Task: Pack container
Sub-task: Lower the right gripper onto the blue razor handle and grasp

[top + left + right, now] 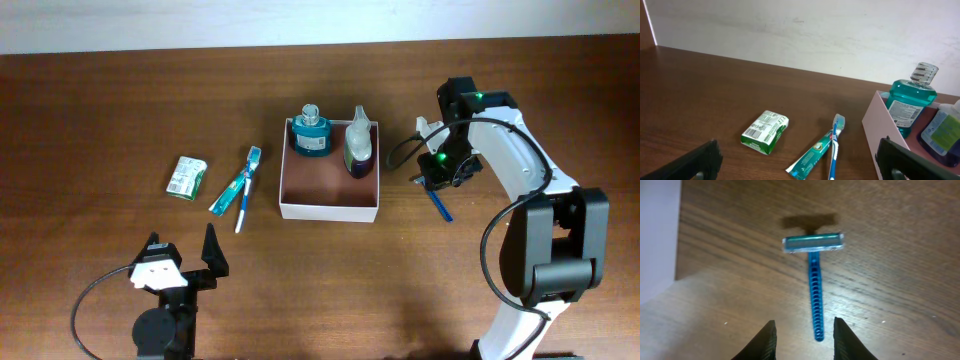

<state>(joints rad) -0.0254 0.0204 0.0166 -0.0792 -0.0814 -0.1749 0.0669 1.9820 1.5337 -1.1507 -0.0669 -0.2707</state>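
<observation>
the right gripper (804, 325) has its jaws parted by a modest gap and grips nothing; the tail end of a blue plastic disposable razor (815, 290) lies below the raised jaws without touching either dark fingertip (767, 337). the razor lies flat on the brown wooden table (890, 255), its handle running straight away from the jaws and its head crosswise at the far end. it rests just outside the right wall of the container (330, 211), a square shallow box with white outer walls and a reddish-brown inside, which stands on the table in the middle of the overhead view. inside the container, a teal mouthwash bottle with a clear cap (311, 133) stands upright in the back left corner and a clear bottle of purple liquid (359, 150) is in the back right corner; the front half of its floor is bare. to the left of the container, on the table, a blue and white toothbrush (240, 215) lies against a green and white toothpaste tube (228, 192), and further left of the container is a small green-and-white packet (187, 176). the left gripper (183, 245) is in front of the container and well to its left, jaws spread wide and holding nothing.
</observation>
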